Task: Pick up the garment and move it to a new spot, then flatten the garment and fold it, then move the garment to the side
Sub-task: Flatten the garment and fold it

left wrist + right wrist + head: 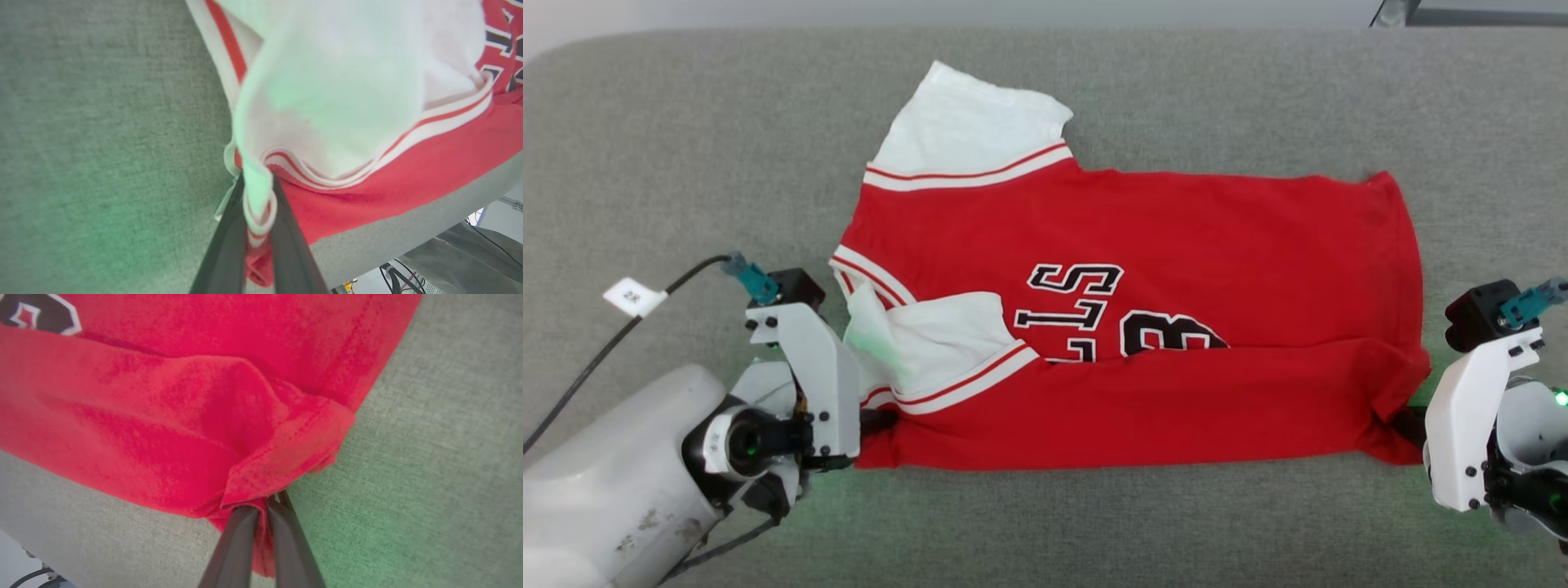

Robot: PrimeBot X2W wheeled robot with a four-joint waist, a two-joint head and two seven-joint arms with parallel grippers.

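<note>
While one jersey [1160, 237] lies sideways on the bench [686, 122], neck leftward, hem rightward, left gripper [257, 183] and right gripper [273, 501] clamp jaws on its near corners.

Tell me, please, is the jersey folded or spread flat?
Partly folded: the jersey has its near edge doubled over, covering half the lettering.

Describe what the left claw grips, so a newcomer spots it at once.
On the grey padded surface lies the red jersey, its near edge folded over. At its near-left corner the left claw pinches the crumpled white sleeve; the other white sleeve lies flat at the far edge, untouched.
</note>
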